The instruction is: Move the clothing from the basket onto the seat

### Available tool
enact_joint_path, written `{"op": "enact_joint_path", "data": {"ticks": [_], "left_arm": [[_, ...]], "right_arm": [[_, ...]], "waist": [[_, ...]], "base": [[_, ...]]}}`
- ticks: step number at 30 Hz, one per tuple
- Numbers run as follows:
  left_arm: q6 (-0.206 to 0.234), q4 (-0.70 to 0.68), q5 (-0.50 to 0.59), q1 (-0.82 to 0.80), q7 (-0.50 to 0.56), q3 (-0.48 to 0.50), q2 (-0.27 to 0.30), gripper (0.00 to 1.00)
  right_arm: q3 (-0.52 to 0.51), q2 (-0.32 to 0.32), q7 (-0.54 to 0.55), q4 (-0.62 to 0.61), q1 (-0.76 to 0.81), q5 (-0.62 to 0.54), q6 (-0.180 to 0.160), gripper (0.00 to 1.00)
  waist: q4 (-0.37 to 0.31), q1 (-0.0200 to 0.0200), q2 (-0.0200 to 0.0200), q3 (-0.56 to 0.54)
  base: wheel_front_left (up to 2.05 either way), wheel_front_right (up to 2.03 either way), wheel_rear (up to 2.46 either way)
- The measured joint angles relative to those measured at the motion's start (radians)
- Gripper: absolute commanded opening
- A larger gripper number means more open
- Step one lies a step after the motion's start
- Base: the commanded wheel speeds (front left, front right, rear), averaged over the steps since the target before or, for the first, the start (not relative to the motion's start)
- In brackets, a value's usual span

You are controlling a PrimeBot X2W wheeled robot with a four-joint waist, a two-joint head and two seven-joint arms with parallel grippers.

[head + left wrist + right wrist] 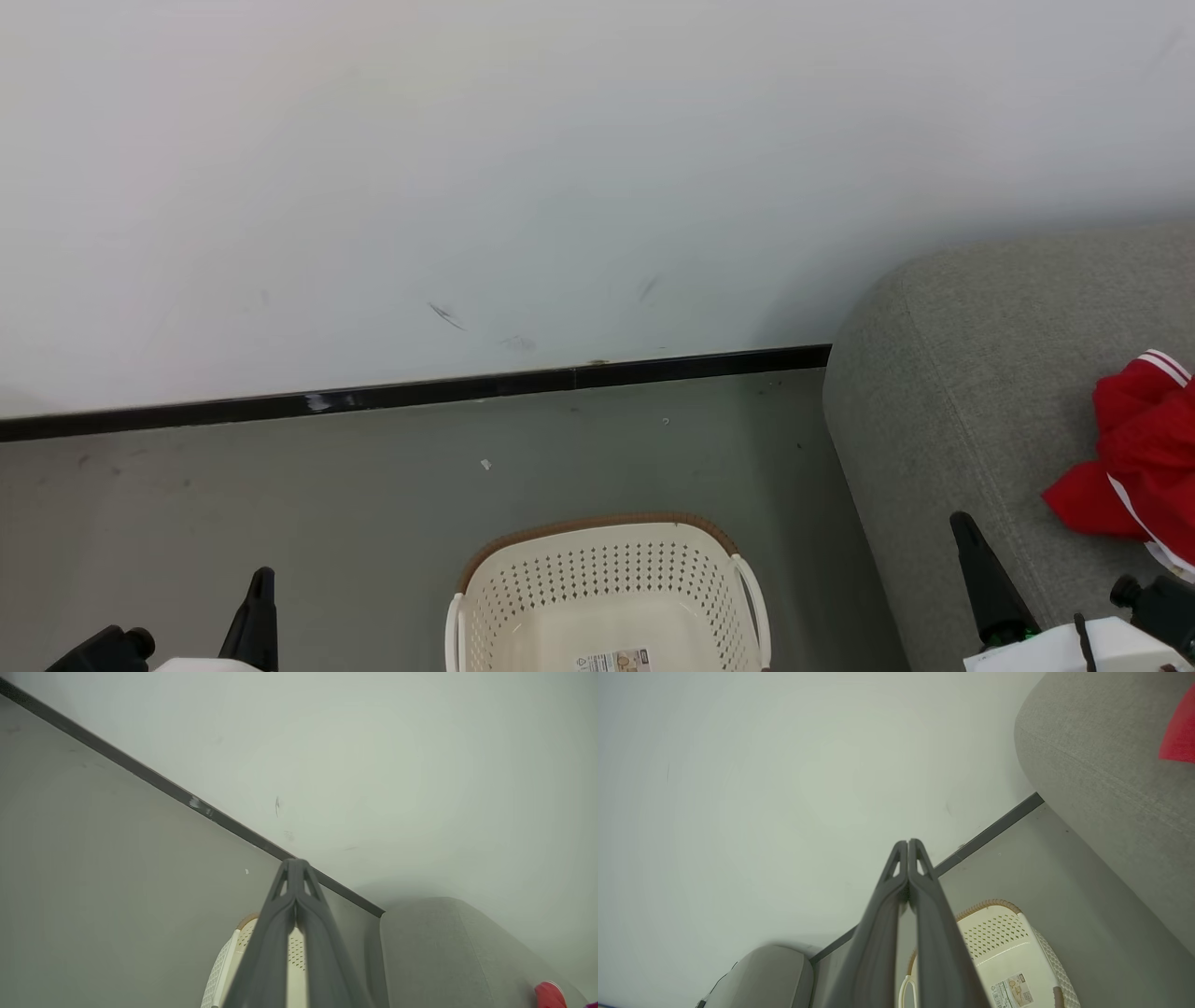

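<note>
Left gripper (pixel 263 577) sits at lower left of head view; fingers pressed flat together, nothing between them. Right gripper (pixel 963 523) at lower right; fingers also closed tip to tip, empty, seen against the seat's near side. Basket (pixel 607 569) stands on the floor (pixel 327 523) between the two grippers; label (pixel 616 661) shows on its bare bottom. Seat (pixel 952 392) is right of the basket, not touching; clothing (pixel 1134 448) lies bunched on its top at the right edge, red with white stripes; cannot tell one piece or two. Black baseboard (pixel 467 385) behind; white wall (pixel 560 168) above.
</note>
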Motion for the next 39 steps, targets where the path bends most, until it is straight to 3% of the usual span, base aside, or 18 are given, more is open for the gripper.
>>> {"op": "enact_joint_path", "data": {"ticks": [17,39], "left_arm": [[-0.064,0.029,-0.226,-0.038,0.060,0.049,-0.025,0.00],[-0.143,0.064,-0.500,-0.079,0.131,0.107,-0.057,0.00]], "right_arm": [[-0.002,-0.021,0.050,0.056,-0.042,0.295,0.000,0.00],[-0.005,-0.046,0.104,0.103,-0.113,0.654,0.000,0.00]], "waist": [[0.004,-0.0110,0.0000,0.017],[0.008,-0.0126,0.0000,0.032]], "base": [[0.00,0.00,0.00],[0.00,0.00,0.00]]}}
